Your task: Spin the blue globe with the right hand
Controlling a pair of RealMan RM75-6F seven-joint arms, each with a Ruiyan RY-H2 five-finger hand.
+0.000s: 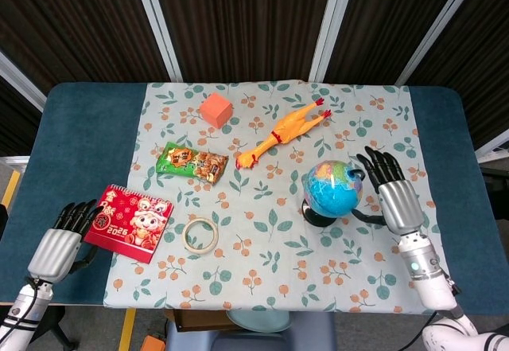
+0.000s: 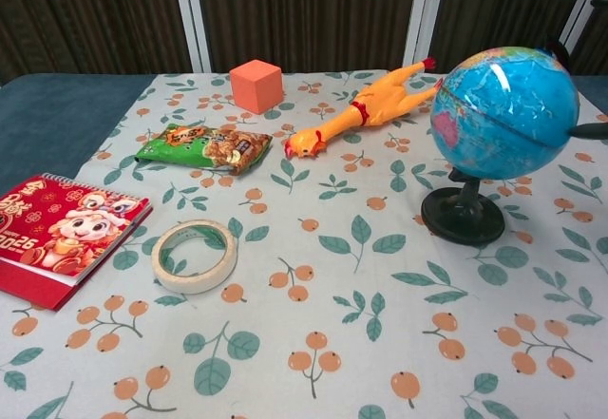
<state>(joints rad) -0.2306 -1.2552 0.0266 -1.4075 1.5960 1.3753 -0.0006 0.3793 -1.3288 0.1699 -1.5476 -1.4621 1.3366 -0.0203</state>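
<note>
The blue globe [image 1: 334, 187] stands on its black base at the right of the floral cloth; the chest view shows the blue globe [image 2: 503, 113] large at the right edge. My right hand [image 1: 391, 193] is just right of it, fingers spread and pointing away from me, a small gap between hand and globe. In the chest view only a dark finger tip of my right hand [image 2: 591, 130] shows at the right edge beside the globe. My left hand [image 1: 67, 228] lies at the table's near left, fingers apart, holding nothing, beside the red calendar [image 1: 129, 212].
On the cloth lie an orange cube [image 1: 215, 110], a rubber chicken [image 1: 282, 133], a green snack packet [image 1: 191, 162] and a tape roll [image 1: 200, 235]. The blue table [image 1: 87, 136] borders the cloth on both sides.
</note>
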